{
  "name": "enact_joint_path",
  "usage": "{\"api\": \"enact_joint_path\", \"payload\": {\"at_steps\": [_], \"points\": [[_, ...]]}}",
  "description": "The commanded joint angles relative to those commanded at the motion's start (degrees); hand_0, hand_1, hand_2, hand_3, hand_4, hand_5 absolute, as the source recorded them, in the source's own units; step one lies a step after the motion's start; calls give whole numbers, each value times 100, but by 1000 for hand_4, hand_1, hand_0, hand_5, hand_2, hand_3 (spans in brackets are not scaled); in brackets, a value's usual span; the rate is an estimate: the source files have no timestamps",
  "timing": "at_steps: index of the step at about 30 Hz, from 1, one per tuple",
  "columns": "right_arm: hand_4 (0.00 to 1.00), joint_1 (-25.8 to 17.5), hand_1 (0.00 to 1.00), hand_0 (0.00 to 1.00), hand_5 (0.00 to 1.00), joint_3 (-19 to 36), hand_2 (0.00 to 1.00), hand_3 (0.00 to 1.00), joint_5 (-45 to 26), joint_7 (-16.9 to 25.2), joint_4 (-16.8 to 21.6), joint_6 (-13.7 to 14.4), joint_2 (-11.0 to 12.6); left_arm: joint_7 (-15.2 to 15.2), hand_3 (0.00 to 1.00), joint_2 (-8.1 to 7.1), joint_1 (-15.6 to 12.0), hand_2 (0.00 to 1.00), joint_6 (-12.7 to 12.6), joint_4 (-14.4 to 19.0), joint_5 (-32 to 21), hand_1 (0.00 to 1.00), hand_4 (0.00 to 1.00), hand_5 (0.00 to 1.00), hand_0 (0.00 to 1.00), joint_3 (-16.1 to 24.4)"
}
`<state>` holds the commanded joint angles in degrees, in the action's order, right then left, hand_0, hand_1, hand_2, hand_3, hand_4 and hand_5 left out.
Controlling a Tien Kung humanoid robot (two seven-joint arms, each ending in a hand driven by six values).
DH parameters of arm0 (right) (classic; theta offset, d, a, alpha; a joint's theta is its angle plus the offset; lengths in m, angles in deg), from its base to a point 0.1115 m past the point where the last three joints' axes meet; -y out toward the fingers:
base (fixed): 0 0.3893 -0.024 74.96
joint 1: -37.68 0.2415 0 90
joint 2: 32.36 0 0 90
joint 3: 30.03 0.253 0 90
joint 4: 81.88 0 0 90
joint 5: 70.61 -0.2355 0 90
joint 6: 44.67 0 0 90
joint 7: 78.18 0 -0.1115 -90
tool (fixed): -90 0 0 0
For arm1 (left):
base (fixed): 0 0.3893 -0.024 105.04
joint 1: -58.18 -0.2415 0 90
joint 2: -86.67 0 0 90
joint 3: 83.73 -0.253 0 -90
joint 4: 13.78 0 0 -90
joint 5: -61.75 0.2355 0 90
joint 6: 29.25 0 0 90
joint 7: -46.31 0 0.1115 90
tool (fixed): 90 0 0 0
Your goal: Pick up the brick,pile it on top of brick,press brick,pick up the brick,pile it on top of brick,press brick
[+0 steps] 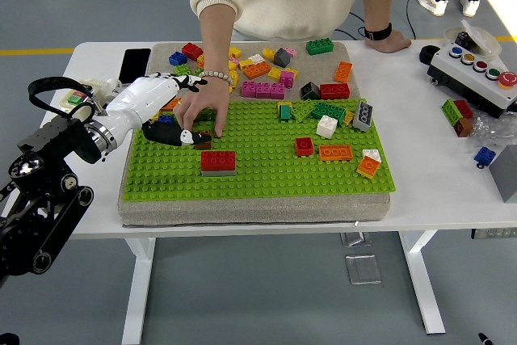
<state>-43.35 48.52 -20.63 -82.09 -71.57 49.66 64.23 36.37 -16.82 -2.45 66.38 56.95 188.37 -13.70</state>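
Your left hand, fingers loosely extended and empty, hovers up-left of the red brick, whose long axis runs left-right.

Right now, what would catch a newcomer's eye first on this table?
The big green studded board fills the middle of the table, with a jumble of colourful bricks along its far edge. At the board's left, the robot's left hand and a person's hand meet over it, near a red brick.
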Motion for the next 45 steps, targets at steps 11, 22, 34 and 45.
{"api": "enact_joint_path", "payload": {"at_steps": [11,22,34,45], "points": [[998,9,675,752,647,39,724,733,-37,22,0,32,-7,-210,595,16,99,594,-543,-171,-327,625,458,2,623,41],[998,6,676,754,647,55,724,734,-54,6,0,32,-9,-329,580,29,117,591,-698,-190,-553,605,428,2,609,101],[998,10,675,755,646,55,723,734,-61,-2,0,36,-8,-309,825,32,168,782,-219,-189,-433,784,888,129,818,178],[998,14,676,755,646,22,723,734,-45,2,0,30,-10,-258,824,59,279,784,-164,-388,-315,789,894,142,824,146]]}}
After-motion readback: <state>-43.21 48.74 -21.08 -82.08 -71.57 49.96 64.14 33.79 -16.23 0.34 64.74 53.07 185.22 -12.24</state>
